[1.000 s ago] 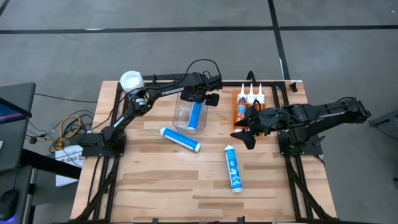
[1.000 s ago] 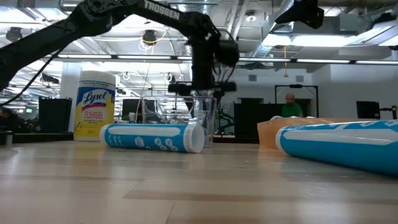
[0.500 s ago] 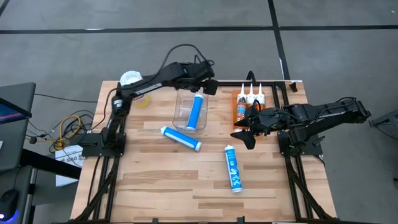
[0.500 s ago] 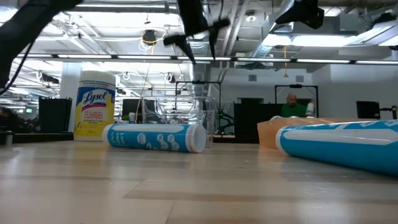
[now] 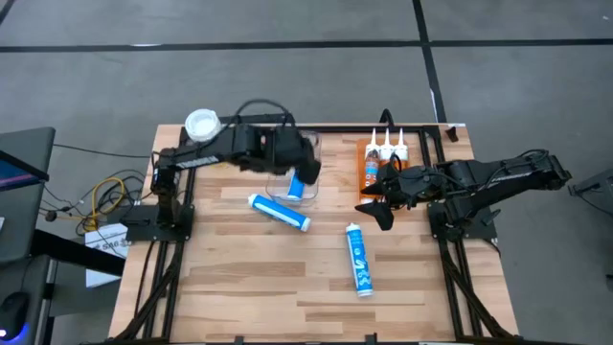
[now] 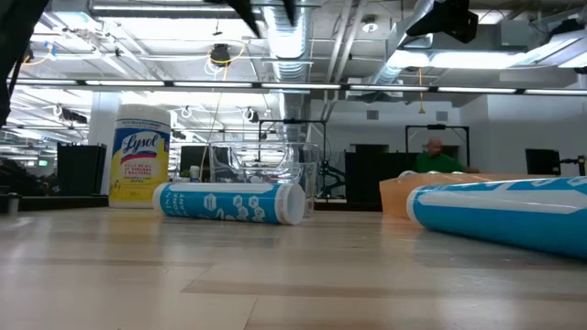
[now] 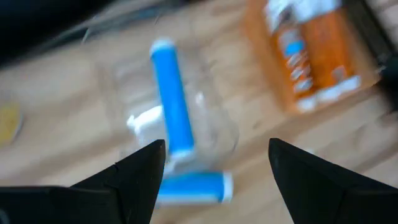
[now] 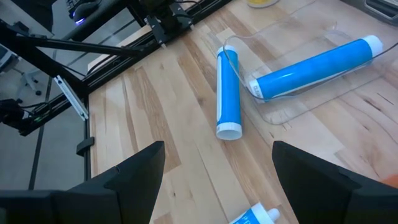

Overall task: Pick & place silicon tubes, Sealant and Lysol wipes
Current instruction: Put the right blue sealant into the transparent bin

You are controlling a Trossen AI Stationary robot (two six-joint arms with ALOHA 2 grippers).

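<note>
Apparently empty, the left claw (image 7: 211, 168) hovers wide open above the clear bin (image 5: 284, 181).

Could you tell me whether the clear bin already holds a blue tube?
Yes, one blue tube lies inside the clear bin, seen plainly from the right wrist.

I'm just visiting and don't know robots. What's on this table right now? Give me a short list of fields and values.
Left gripper: open, empty, above the clear bin
Right gripper: open, empty, beside the orange box
In the bin: one blue tube
Loose on table: tube by bin, tube near middle
Lysol wipes: upright, back left corner
Orange box: holds white-tipped tubes
</note>
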